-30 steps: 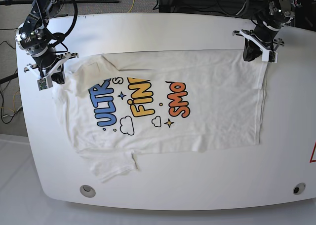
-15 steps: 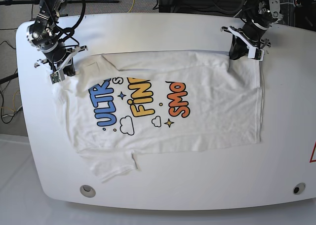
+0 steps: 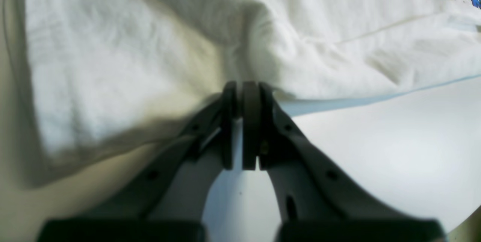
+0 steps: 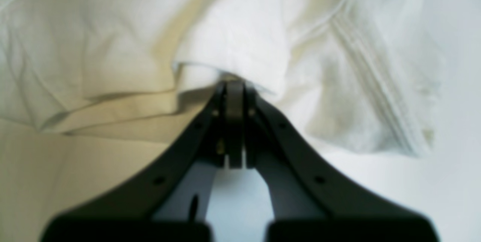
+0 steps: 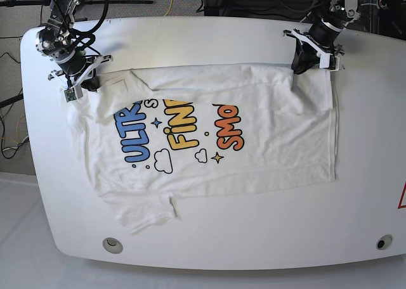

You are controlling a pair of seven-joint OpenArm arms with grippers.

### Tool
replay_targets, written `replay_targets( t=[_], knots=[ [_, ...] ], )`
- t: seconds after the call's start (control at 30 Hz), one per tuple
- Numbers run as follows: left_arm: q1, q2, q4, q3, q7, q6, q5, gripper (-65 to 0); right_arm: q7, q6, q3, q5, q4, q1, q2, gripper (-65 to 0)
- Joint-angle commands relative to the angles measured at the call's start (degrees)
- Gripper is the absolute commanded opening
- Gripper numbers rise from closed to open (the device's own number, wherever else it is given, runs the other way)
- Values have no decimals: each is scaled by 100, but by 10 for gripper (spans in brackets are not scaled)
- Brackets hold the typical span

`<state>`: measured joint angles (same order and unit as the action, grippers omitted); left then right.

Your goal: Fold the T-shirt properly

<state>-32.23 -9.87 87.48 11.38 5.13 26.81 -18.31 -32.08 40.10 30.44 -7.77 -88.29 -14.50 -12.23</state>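
Both pincers [image 3: 242,88] [image 4: 235,84] pinching T-shirt [image 5: 254,156] (print up), long axis left-right

On the T-shirt [image 5: 209,137] you can read three printed words, running sideways in the base view. "ULTR" in blue sits toward nine o'clock, its last letter lost under a fold. "FIN" in yellow is in the middle and "SMO" in orange toward three o'clock, both cut off by the folded-over top edge. A small "s" sits beside the blue word.
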Motion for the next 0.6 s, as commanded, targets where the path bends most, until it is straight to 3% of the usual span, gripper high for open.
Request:
replay_targets(
  t=[0.0, 0.33, 0.57],
  knots=[
    [-223, 34, -87, -73, 970, -157, 465, -632, -190, -10, 46, 76, 32, -15, -114, -648],
    [-229, 91, -149, -20, 797, -456, 561, -629, -255, -10, 37, -303, 435, 121, -225, -650],
    [-219, 32, -145, 6, 712, -626, 448, -627, -191, -10, 44, -51, 706, 280, -331, -650]
  ],
)
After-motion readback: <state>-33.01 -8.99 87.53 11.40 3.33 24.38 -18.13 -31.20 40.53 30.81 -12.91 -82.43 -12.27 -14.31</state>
